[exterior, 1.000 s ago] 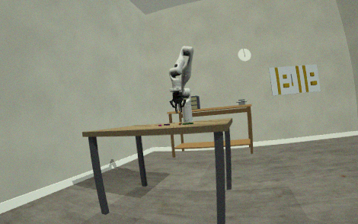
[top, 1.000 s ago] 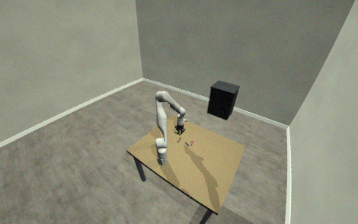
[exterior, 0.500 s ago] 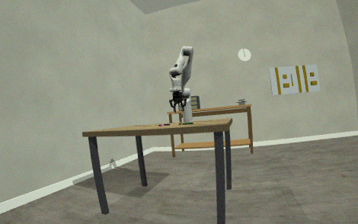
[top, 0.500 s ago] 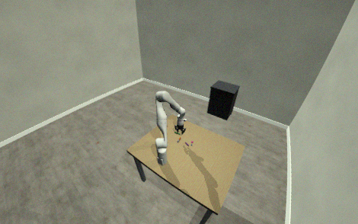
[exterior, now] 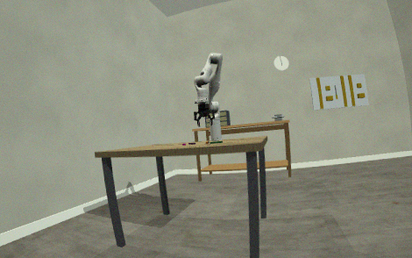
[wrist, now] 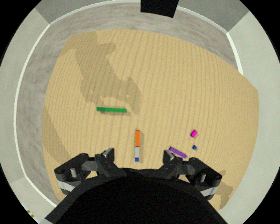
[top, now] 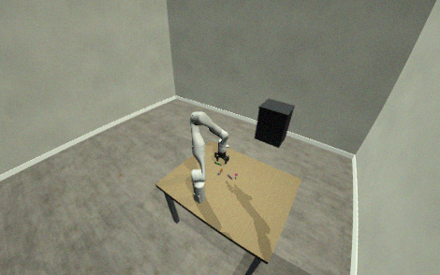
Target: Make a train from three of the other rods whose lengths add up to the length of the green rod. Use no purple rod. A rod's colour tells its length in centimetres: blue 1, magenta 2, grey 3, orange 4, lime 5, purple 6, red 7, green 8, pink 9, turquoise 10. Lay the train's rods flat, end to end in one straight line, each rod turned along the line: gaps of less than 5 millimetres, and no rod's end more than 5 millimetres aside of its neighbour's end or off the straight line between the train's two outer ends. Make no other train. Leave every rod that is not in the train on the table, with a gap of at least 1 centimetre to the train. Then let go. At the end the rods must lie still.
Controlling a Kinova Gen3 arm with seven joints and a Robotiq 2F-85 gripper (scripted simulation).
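The end effector [wrist: 138,163] hung above the counter [wrist: 191,76] with its fingers spread wide, gripping nothing. Below it lay the orange rod [wrist: 138,139], a small grey rod [wrist: 136,153] at its near end — in line. The green rod [wrist: 111,110] lay apart to the left; purple [wrist: 177,152], magenta [wrist: 193,133] and blue [wrist: 195,147] rods lay right.

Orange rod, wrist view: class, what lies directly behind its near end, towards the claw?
A short grey rod follows the orange rod, then something blue. Whether they touch cannot be told. The open claw covers nothing there.
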